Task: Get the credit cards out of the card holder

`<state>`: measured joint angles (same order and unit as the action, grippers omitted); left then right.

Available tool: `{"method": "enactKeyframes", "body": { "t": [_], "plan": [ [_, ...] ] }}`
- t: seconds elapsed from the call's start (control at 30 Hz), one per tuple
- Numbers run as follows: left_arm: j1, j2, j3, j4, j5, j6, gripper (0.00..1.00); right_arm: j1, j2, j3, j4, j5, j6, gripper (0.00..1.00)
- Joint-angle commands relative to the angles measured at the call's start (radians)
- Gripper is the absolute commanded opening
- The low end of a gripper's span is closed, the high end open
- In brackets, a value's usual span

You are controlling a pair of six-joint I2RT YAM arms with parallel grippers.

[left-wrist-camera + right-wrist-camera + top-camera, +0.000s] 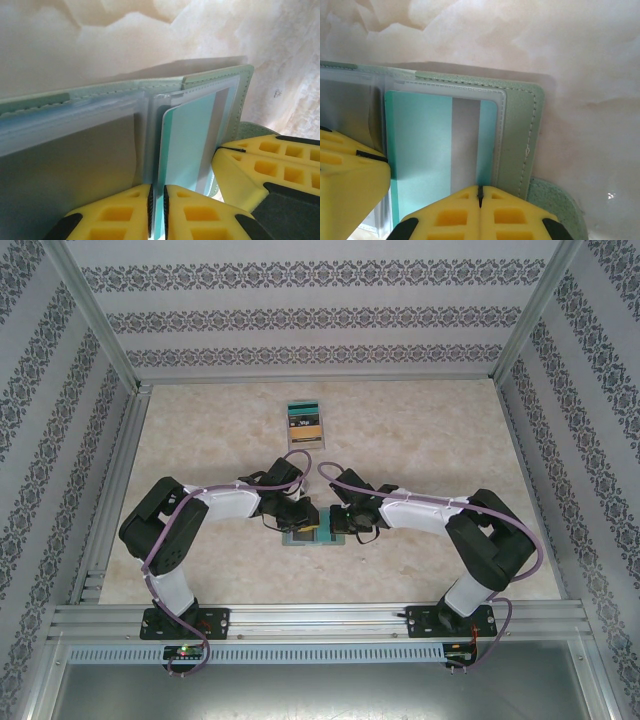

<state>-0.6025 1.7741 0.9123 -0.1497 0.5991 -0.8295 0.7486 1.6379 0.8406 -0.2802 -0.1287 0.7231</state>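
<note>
Open card holder (322,537) lies flat on the marble-look table (200,460), near-centre, between both arm tips. Grey-green stitched cover (520,130), clear inner pockets (75,125).

Left gripper (157,194) comes in from the left; its yellow fingers (115,215) are parting around the near edge of a teal credit card (187,145). The card sits partly inside the holder's right-hand pocket; the right wrist view shows its teal face (420,145) with a grey stripe.

Right gripper (480,194) is at the near edge of the right panel, jaws pressed together. Can't tell if anything is caught between them. The holder's small tab (550,200) pokes out just right of it.

A second credit card (305,422), teal, dark and beige, lies loose on the far side of the table, well apart from the holder.
</note>
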Motion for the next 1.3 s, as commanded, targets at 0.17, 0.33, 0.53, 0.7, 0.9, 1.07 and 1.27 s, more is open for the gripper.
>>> {"method": "enactKeyframes", "body": {
  "t": [0.17, 0.33, 0.53, 0.7, 0.9, 1.07, 1.27],
  "plan": [
    [-0.006, 0.05, 0.0, -0.055, -0.039, 0.018, 0.2, 0.015, 0.056, -0.014, 0.03, -0.03, -0.004, 0.04],
    [-0.009, 0.059, 0.002, -0.051, -0.033, 0.017, 0.21, 0.017, 0.06, -0.007, 0.03, -0.033, -0.008, 0.04],
    [-0.028, 0.075, 0.046, -0.147, -0.095, 0.048, 0.24, 0.017, 0.059, -0.006, 0.027, -0.032, -0.007, 0.04],
    [-0.052, 0.091, 0.096, -0.229, -0.144, 0.076, 0.23, 0.017, 0.059, -0.005, 0.025, -0.031, -0.008, 0.04],
    [-0.053, 0.082, 0.087, -0.207, -0.135, 0.07, 0.13, 0.017, 0.057, -0.005, 0.022, -0.029, -0.011, 0.04],
    [-0.048, 0.07, 0.063, -0.167, -0.11, 0.065, 0.18, 0.015, 0.059, -0.009, 0.022, -0.026, -0.009, 0.04],
    [-0.027, 0.048, -0.002, -0.061, -0.057, 0.042, 0.18, 0.014, 0.062, -0.018, 0.031, -0.026, -0.005, 0.04]
  ]
}}
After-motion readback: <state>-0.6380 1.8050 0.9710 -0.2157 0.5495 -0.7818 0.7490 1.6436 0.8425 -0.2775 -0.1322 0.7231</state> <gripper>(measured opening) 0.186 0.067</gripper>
